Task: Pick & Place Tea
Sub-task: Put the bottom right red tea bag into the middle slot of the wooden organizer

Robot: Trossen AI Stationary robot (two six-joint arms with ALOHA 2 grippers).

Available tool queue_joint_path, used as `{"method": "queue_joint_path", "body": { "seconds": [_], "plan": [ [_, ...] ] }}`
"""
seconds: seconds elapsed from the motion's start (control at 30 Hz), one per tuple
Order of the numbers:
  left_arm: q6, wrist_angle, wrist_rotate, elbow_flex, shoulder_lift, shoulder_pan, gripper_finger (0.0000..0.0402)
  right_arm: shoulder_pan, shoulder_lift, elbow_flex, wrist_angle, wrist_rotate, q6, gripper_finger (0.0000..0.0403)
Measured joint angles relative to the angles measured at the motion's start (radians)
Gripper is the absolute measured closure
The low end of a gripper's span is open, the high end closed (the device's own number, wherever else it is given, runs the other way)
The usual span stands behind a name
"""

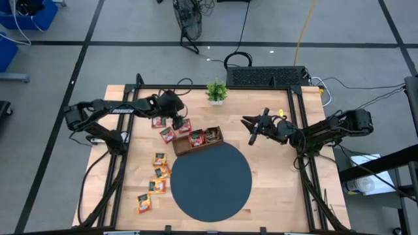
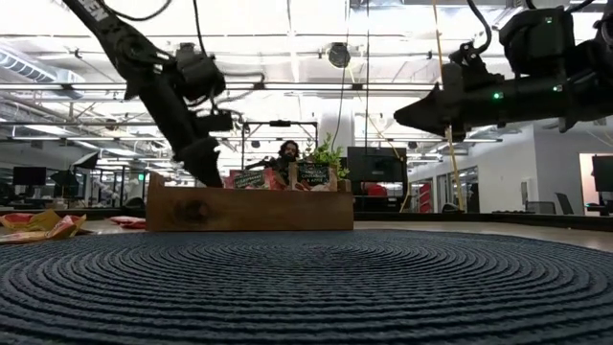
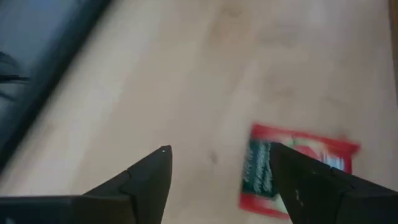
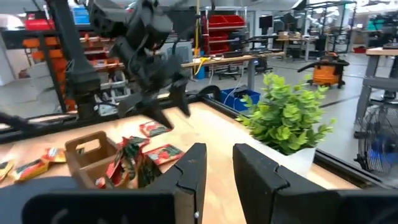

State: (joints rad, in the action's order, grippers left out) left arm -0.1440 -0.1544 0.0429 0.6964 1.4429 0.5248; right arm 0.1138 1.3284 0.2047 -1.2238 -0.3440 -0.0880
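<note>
Several red tea sachets lie flat on the wood at the far left of the brown tray, and more stand in the tray. Yellow-orange sachets lie left of the dark round mat. My left gripper hangs open over the loose red sachets, pointing slantwise down. In its wrist view one red sachet lies on the table, partly behind one finger. My right gripper hovers level to the right of the tray, its fingers a narrow gap apart with nothing between.
A small green potted plant stands at the far edge behind the tray. The mat fills the near middle of the table. Bare wood shows on the right side under my right arm. Black frame rails run along both table sides.
</note>
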Motion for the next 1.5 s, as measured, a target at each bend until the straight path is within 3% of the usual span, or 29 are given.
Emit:
{"method": "queue_joint_path", "body": {
  "seconds": [0.37, 0.67, 0.9, 1.0, 1.17, 1.33, 1.5],
  "plan": [
    [-0.062, -0.07, -0.171, 0.023, 0.163, 0.017, 0.0133, 0.064, 0.0, 0.0, 0.002, 0.004, -0.005, 0.0332],
    [-0.036, -0.1, -0.156, 0.052, 0.19, -0.038, 0.0133, 0.064, 0.0, 0.0, 0.044, 0.008, 0.005, 0.0332],
    [0.066, 0.078, -0.102, 0.069, 0.354, -0.038, 0.0133, 0.063, -0.001, 0.0, 0.081, 0.008, 0.003, 0.0332],
    [0.095, 0.102, -0.068, 0.068, 0.365, -0.048, 0.014, 0.063, -0.001, 0.0, 0.088, 0.009, 0.003, 0.0332],
    [0.082, 0.074, -0.025, 0.06, 0.322, -0.059, 0.0218, 0.062, -0.001, 0.0, 0.104, 0.009, 0.0, 0.0332],
    [0.063, -0.01, 0.011, 0.065, 0.288, -0.053, 0.037, 0.061, -0.001, 0.0, 0.111, 0.009, -0.005, 0.0332],
    [0.051, -0.132, 0.115, 0.095, 0.229, -0.05, 0.0397, 0.061, -0.001, 0.0, 0.12, 0.01, -0.005, 0.0332]
  ]
}}
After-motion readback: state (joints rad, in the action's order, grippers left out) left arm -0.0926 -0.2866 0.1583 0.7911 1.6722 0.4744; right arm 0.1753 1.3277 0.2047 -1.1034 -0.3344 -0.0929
